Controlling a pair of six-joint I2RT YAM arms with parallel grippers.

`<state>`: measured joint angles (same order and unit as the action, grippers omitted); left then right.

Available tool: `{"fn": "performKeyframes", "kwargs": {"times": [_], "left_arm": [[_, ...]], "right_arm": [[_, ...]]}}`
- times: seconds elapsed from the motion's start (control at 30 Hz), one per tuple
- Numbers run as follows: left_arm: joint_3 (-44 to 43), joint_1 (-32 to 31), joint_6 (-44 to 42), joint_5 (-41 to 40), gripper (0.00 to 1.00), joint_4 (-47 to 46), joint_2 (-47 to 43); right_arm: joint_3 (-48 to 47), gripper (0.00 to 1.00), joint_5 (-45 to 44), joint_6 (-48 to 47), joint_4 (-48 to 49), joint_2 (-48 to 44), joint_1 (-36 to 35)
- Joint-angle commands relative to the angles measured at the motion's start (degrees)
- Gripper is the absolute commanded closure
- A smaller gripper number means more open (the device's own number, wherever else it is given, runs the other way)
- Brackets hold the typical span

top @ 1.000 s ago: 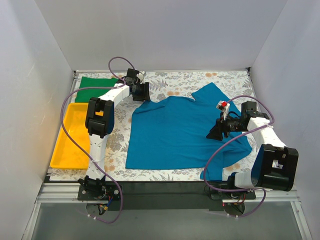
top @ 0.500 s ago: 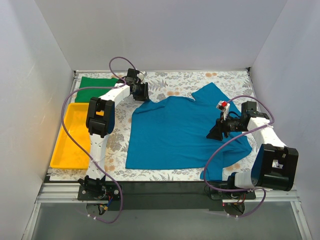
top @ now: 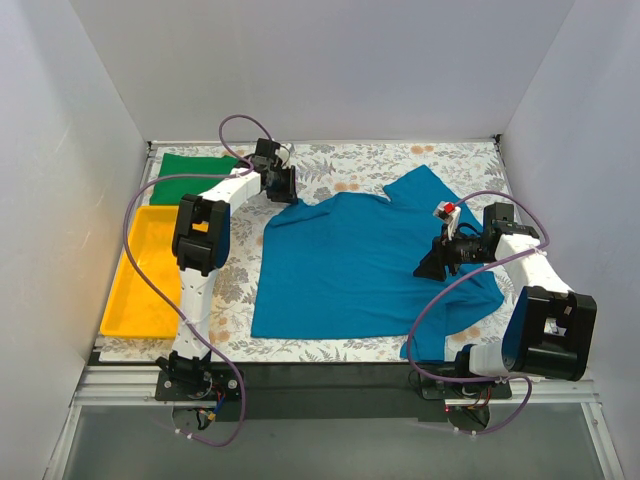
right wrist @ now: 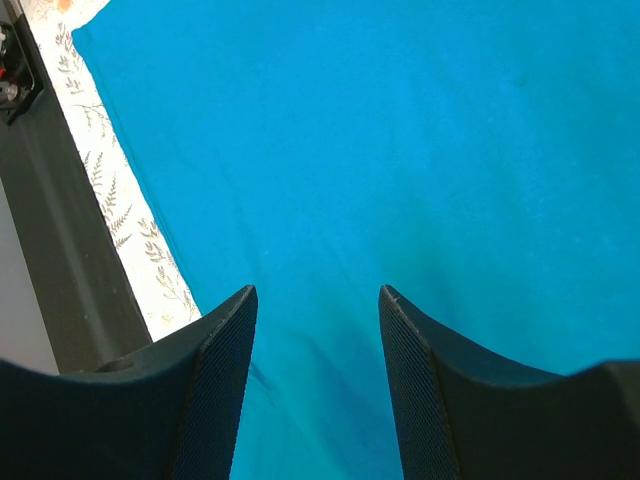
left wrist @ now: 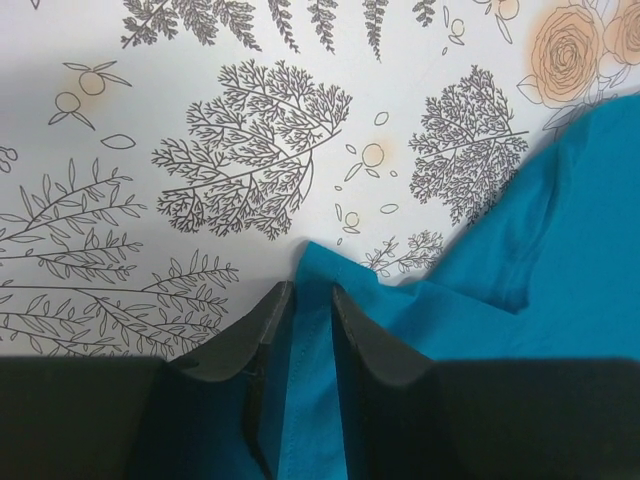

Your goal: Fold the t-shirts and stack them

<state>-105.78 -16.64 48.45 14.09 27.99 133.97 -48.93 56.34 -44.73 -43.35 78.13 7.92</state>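
Observation:
The teal-blue t-shirt (top: 360,265) lies spread flat across the middle of the floral table. Its far-left hem corner (left wrist: 312,262) pokes up between the jaws of my left gripper (left wrist: 310,295), which is closing on that cloth at the shirt's far-left edge (top: 283,192). Over the shirt's right side, my right gripper (top: 428,268) hovers open, and only teal fabric (right wrist: 400,130) shows between its fingers (right wrist: 317,295). At the far-left corner of the table lies the green t-shirt (top: 195,165), folded.
A yellow plastic tray (top: 150,270) sits along the left edge of the table. White walls close in the left, back and right sides. The table's dark front rail (right wrist: 60,250) runs near the shirt's near side edge.
The left gripper's jaws have narrowed onto the teal hem corner. Neither arm has visibly shifted, and the shirt lies as before.

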Motion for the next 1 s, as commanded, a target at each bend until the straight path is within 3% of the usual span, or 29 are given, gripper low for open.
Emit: {"fn": "performKeyframes", "kwargs": {"times": [0.0, 0.23, 0.5, 0.97], "left_arm": [[3.2, -0.5, -1.0, -8.0, 0.78, 2.6, 0.6], [3.1, -3.1, -2.1, -18.2, 0.76, 3.1, 1.0], [3.8, -4.1, -3.1, -20.1, 0.79, 3.7, 2.3], [4.7, -4.6, -2.6, -20.5, 1.0, 4.3, 3.0]], "right_arm": [[-0.4, 0.41, 1.7, 0.4, 0.4, 0.3, 0.4], [-0.5, 0.41, 1.6, 0.5, 0.5, 0.5, 0.5], [-0.6, 0.41, 1.6, 0.6, 0.4, 0.5, 0.7], [-0.6, 0.41, 1.5, 0.8, 0.3, 0.4, 0.8]]}}
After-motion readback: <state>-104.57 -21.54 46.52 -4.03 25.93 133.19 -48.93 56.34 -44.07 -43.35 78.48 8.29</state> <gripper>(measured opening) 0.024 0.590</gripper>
